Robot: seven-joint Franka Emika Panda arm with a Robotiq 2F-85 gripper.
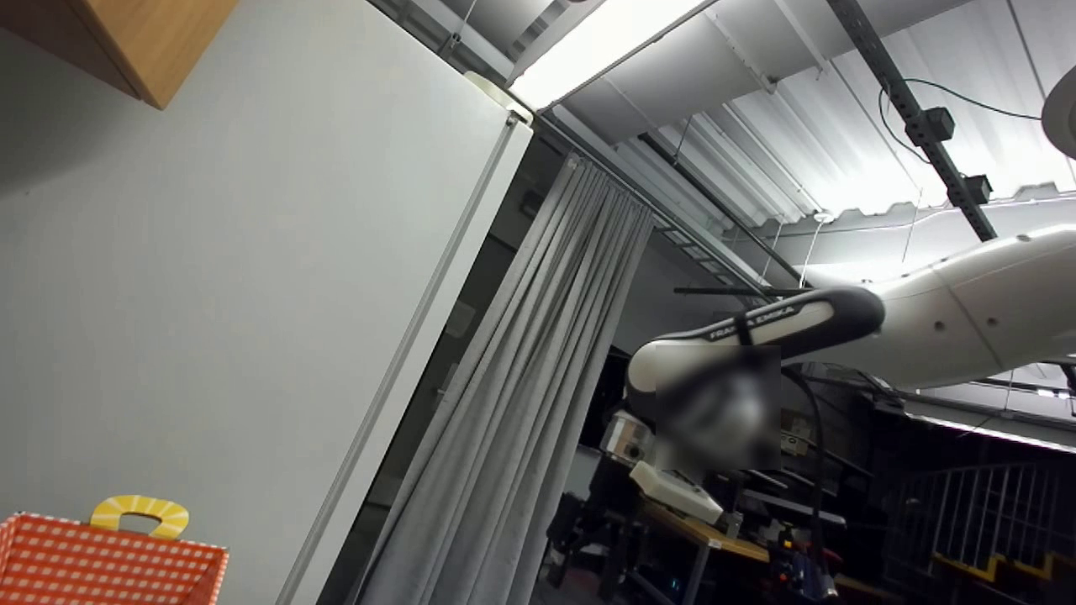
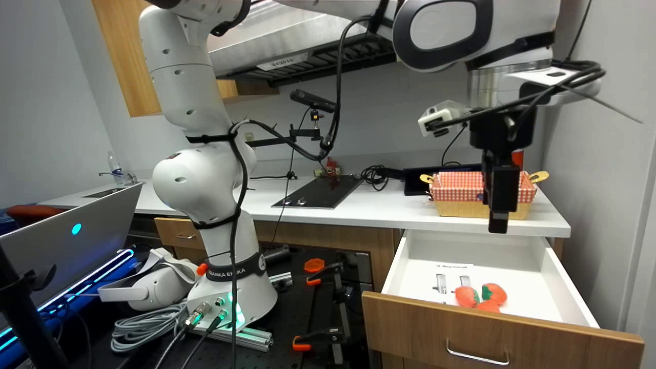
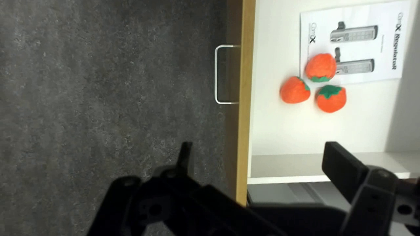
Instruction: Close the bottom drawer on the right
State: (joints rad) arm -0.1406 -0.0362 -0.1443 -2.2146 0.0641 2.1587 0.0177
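While the gripper [image 3: 258, 148] hung, jaws wide apart and empty, the pulled-out drawer [image 2: 420, 328] held three orange fruit shapes [image 3: 321, 67] and a "Regulator" sheet [image 3: 357, 49]; the arm band [image 2: 246, 267] read "FRANKA EMIKA".

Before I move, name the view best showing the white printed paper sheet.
The wrist view: the sheet has legible large lettering, though an orange plush fruit overlaps it. In an exterior view the sheet is foreshortened; the other exterior view doesn't show it.

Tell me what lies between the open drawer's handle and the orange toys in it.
The wrist view shows the drawer front, then a bare strip of drawer floor.
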